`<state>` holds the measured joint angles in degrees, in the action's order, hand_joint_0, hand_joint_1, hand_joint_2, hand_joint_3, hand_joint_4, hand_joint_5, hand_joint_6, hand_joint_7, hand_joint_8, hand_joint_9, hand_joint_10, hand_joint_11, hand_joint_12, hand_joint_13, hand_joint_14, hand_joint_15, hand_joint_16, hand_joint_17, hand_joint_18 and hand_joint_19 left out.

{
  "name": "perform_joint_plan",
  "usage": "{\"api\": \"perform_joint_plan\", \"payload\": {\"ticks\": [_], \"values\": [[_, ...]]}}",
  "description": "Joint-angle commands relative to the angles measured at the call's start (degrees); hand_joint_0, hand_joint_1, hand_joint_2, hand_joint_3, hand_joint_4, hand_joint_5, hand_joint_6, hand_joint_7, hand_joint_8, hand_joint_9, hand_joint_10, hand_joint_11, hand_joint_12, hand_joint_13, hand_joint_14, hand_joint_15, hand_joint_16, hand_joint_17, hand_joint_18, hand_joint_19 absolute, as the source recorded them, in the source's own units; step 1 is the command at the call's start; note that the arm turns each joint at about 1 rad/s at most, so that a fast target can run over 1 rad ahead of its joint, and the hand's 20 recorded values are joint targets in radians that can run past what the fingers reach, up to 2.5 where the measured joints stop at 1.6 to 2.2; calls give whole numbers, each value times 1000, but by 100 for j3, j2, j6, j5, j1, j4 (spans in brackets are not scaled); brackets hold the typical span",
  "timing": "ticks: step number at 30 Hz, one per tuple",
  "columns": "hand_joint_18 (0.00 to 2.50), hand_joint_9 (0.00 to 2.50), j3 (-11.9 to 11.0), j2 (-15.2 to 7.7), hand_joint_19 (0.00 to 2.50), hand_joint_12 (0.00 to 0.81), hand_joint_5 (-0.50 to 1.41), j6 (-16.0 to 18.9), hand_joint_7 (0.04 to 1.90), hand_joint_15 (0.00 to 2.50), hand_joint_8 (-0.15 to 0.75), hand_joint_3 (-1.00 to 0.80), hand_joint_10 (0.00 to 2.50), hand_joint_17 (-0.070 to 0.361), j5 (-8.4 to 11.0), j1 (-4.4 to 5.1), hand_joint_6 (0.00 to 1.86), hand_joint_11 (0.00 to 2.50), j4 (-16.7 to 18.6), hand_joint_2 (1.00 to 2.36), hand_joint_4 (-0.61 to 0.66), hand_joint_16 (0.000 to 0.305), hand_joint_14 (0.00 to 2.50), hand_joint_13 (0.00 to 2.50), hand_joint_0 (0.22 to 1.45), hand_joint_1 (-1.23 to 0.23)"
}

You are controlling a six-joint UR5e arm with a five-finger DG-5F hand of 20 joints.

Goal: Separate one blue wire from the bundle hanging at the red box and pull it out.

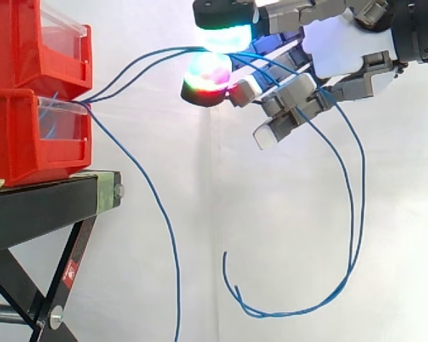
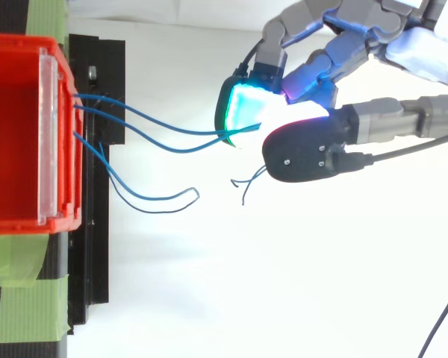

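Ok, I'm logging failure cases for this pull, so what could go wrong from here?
First, two thin blue wires run from the red plastic bin into the pinch of the hand, so pulling may draw out both, not one. Second, their loose tails drape across the lower fingers and could snag. Third, a third blue wire hangs from the same bin and might get dragged along.

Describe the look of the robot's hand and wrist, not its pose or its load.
The hand has a white palm shell and blocky grey metal finger links. One fingertip pad glows cyan-green, another red, magenta and green, both with black backs; the other pads are plain white. The wrist behind is dark and round.
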<state>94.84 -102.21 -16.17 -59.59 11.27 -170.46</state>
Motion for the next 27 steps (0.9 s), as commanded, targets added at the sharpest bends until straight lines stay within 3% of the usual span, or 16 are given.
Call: {"api": "perform_joint_plan", "payload": {"ticks": [1,6,8,19,27], "values": [[817,998,0,-1,712,443,-216,0,852,1388,334,-58,2,118,0,-2,940,1413,4,1005,44,52,898,906,712,-811],[791,978,0,-1,723,454,-223,0,827,1356,336,-68,1,121,0,-2,941,1446,-14,1066,99,54,957,860,720,-828],[781,958,0,8,714,460,-225,0,829,1369,338,-53,2,122,0,-2,939,1451,-23,1005,101,54,955,850,733,-845],[700,796,0,8,683,433,-257,0,892,1509,300,-125,6,118,0,-2,930,1513,-23,1013,62,53,562,722,707,-927],[692,734,0,8,672,432,-268,0,905,1525,293,-161,8,118,0,-2,927,1507,-23,1015,61,52,466,699,700,-957]]}}
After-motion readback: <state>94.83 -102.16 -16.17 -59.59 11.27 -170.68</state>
